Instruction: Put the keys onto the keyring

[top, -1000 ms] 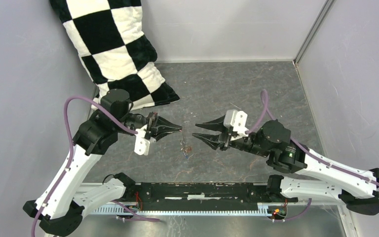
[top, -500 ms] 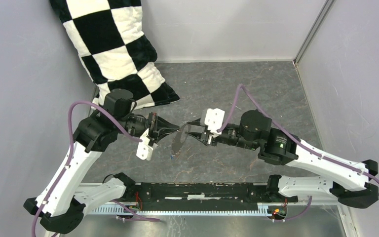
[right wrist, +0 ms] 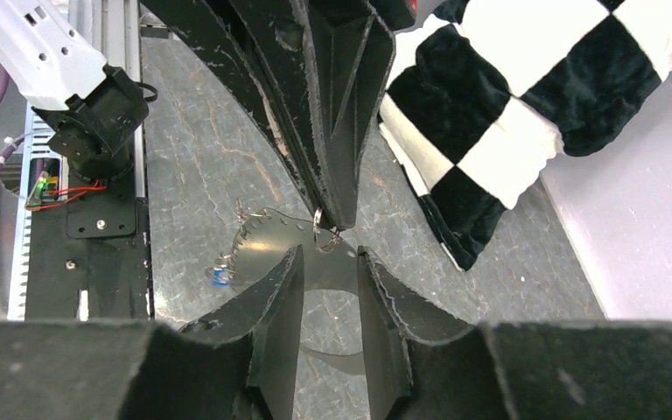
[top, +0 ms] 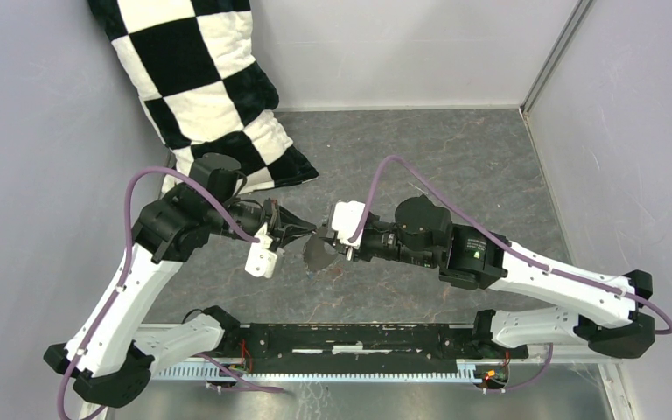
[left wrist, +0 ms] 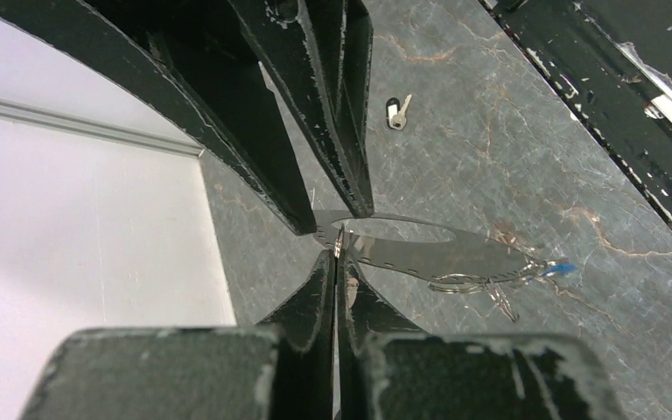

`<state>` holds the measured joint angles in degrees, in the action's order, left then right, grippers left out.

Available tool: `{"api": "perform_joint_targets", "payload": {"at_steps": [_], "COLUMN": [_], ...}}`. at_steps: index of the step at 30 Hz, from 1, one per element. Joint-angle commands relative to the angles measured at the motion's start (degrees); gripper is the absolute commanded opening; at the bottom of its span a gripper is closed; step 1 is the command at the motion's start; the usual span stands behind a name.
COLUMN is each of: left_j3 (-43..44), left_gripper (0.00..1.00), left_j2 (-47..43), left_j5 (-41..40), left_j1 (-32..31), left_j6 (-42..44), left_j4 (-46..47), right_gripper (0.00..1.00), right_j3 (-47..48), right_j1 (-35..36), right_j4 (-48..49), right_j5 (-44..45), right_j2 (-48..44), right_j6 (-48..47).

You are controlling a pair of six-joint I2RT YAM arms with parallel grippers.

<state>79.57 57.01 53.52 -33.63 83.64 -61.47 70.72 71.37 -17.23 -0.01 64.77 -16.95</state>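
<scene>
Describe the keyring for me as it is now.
The keyring is a thin, flat grey metal plate with an oval opening and small holes along one edge, held above the table. The shut left pincer pinches its rim; the open right pincer faces it there. A blue key hangs at one end.

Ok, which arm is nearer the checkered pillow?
Left. The left arm sits beside the lower corner of the pillow; the right arm extends from the other side, ending mid-table, well short of it.
</scene>
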Motion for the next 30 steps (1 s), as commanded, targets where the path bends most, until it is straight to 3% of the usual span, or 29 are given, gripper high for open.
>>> {"api": "perform_joint_targets", "payload": {"at_steps": [1,10,22,27,30], "left_j3": [1.82,3.15,4.03,4.59,4.91], "left_gripper": [0.02,0.02,0.02,0.02,0.02], "left_j2": [-0.04,0.86,1.17,1.16,1.17], "left_j5": [-0.24,-0.51,-0.69,0.05,0.22], "left_j1": [-0.39,-0.5,-0.55,-0.5,-0.48], "left_j6": [-1.21,-4.24,-6.54,-7.48,-8.21], "left_j4": [-0.88,-0.88,-0.93,-0.93,-0.93], "right_gripper": [0.34,0.27,0.3,0.2,0.03], "right_j3": [3.16,3.51,3.73,3.63,3.32], "right_j1": [0.68,1.39,1.92,2.5,3.12], "right_j4": [3.33,3.61,3.23,4.24,4.76], "right_j5": [2.28,1.93,2.68,5.34,7.88], "right_j2": [0.07,1.82,2.59,3.32,3.65], "right_j6": [-1.18,-0.9,-0.92,-1.15,-1.59]}}
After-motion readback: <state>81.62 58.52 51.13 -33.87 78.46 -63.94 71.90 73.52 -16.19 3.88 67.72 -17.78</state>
